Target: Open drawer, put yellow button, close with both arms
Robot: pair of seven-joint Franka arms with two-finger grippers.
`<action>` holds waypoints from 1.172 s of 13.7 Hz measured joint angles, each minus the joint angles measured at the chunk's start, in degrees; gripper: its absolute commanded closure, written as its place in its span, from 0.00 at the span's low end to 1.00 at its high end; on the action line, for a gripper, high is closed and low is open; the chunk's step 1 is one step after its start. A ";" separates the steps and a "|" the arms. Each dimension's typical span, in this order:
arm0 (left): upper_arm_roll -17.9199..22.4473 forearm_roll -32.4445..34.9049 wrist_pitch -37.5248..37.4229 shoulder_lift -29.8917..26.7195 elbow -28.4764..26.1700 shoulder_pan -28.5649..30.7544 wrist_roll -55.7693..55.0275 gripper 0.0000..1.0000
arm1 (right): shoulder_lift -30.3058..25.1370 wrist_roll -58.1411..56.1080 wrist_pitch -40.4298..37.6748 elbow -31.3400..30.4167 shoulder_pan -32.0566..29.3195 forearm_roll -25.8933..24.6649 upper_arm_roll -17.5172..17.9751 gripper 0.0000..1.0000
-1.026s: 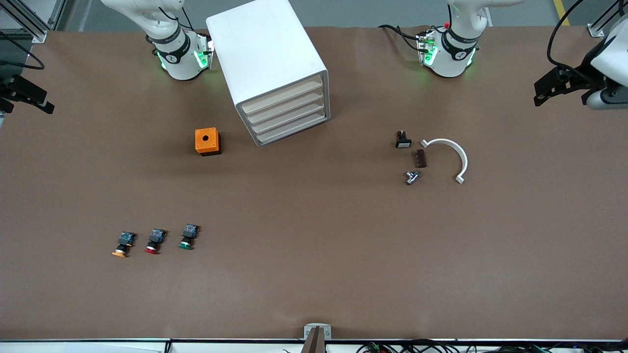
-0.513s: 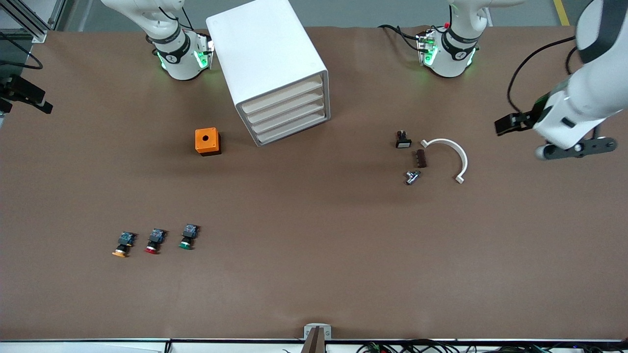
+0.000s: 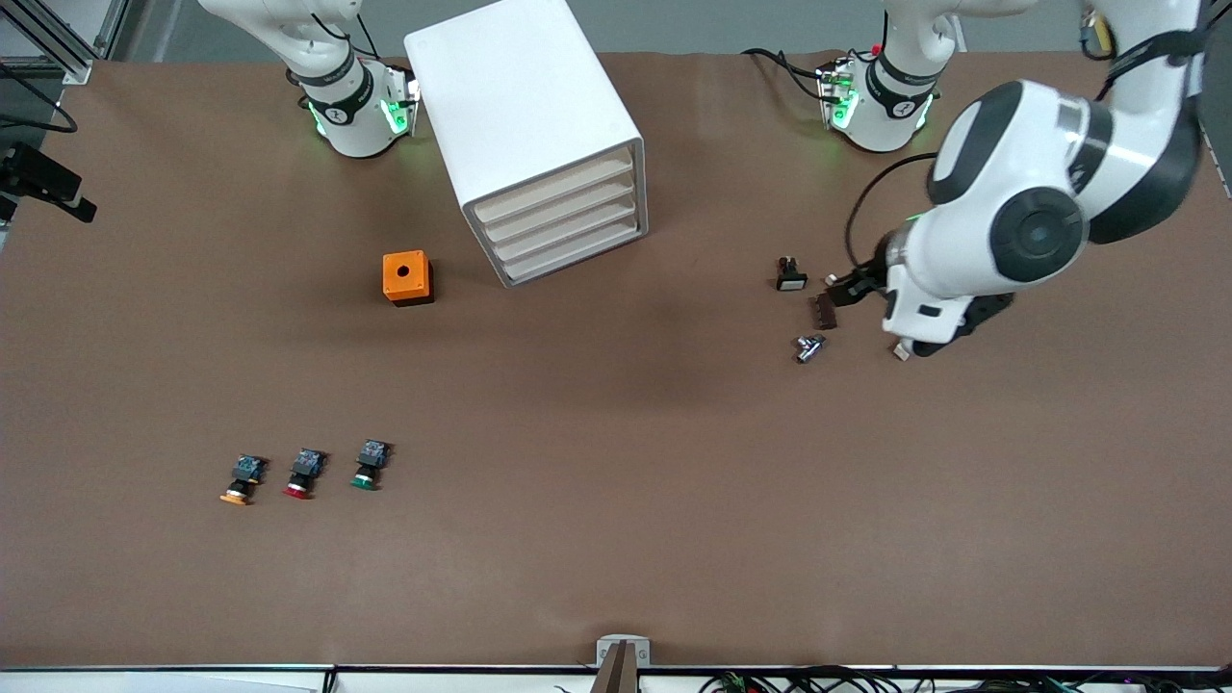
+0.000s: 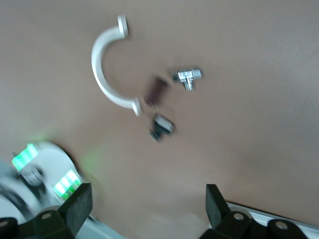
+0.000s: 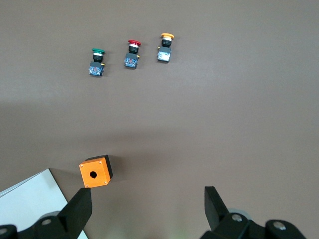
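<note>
Jaws spread wide on left gripper (image 4: 144, 206), over small parts, and right gripper (image 5: 144, 206), empty. Yellow button (image 3: 238, 483) light, rigid; grasp black body, not slick cap. Drawer (image 3: 551, 186) shut.

My arms (image 3: 1011, 221) are glossy white with black joint bands, green lights glowing at the bases. The bench (image 3: 616, 539) is plain brown. The cabinet (image 3: 525, 115) is white, its drawer (image 3: 553, 190) fronts off-white. The yellow button (image 3: 237, 479) has a yellow-orange cap; its neighbours (image 3: 301, 474) wear red and green. The box (image 3: 406, 277) is orange.
</note>
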 measured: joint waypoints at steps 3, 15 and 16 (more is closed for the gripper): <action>-0.06 -3.24 0.65 4.83 2.49 -2.32 -15.95 0.00 | 0.00 0.00 0.18 0.76 0.00 0.00 0.00 0.00; -0.04 -21.55 3.57 22.91 10.36 -7.49 -55.73 0.05 | 12.48 -0.52 5.70 2.06 -1.43 -0.57 -0.08 0.00; -0.06 -24.21 3.57 23.62 10.38 -7.75 -56.72 0.05 | 14.78 -0.73 7.04 2.50 -1.88 -0.60 -0.08 0.00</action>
